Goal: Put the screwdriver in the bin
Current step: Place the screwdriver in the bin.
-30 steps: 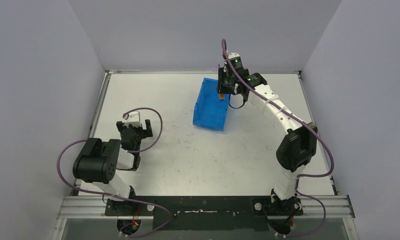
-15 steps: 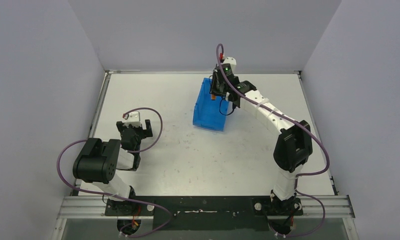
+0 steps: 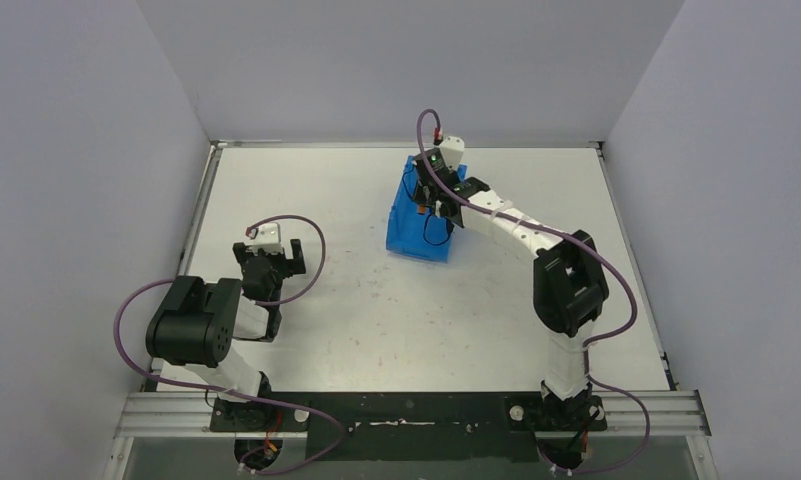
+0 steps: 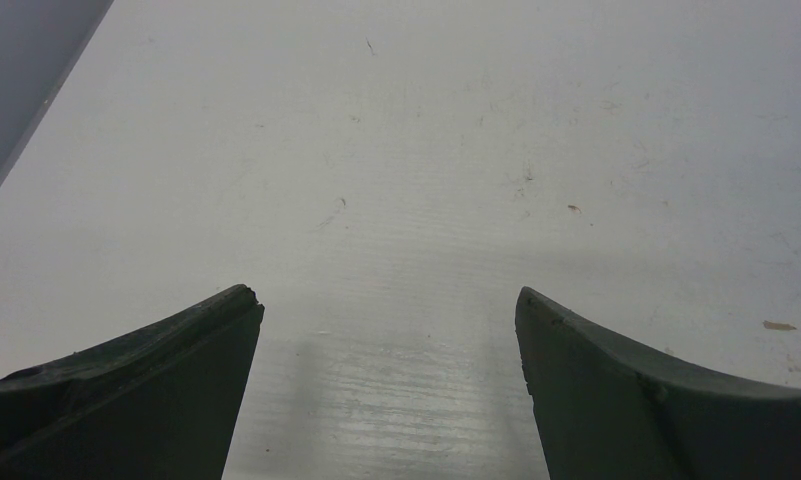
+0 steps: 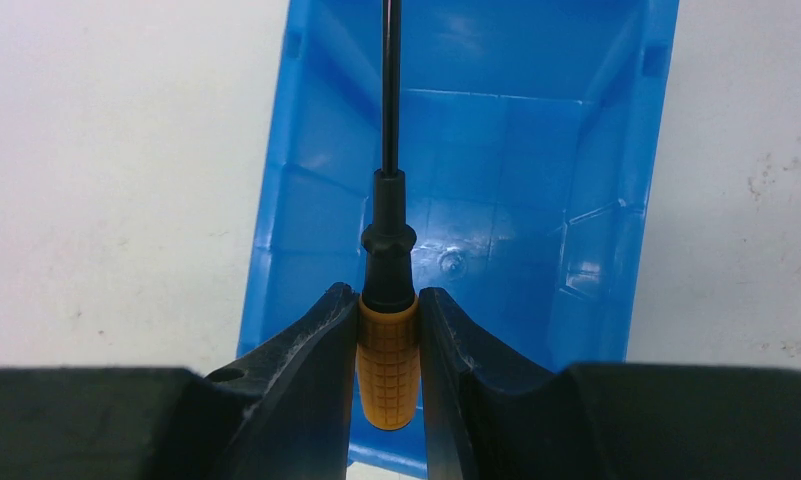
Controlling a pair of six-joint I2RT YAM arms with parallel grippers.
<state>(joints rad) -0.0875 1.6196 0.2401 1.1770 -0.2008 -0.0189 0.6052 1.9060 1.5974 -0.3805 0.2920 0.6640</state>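
Right wrist view: I have the screwdriver [image 5: 387, 345] gripped by its orange handle, with the two fingers of the right gripper [image 5: 388, 300] clenched against both sides of it. The black collar and thin black shaft run straight out from the fingers and leave the top of the frame, so I cannot see the tip. The tool hangs over the open inside of the bin [image 5: 601, 210]. The handle is above the bin's near end and the shaft runs along the bin's length, a little to one side of its middle. I see no contact between the tool and the blue walls, and I cannot tell how high it sits over the bin's floor.

In the top external view, the right arm [image 3: 561, 285] stretches out to the bin [image 3: 408, 235] and its wrist covers the middle of the bin's far part and its right side, with the far right corner showing past it. The bin stands on the white table [image 3: 376, 320]. The left gripper [image 4: 388, 300] is well apart from the bin, off its left side and nearer the arm bases. Its jaws are spread wide over bare tabletop, grasping nothing.
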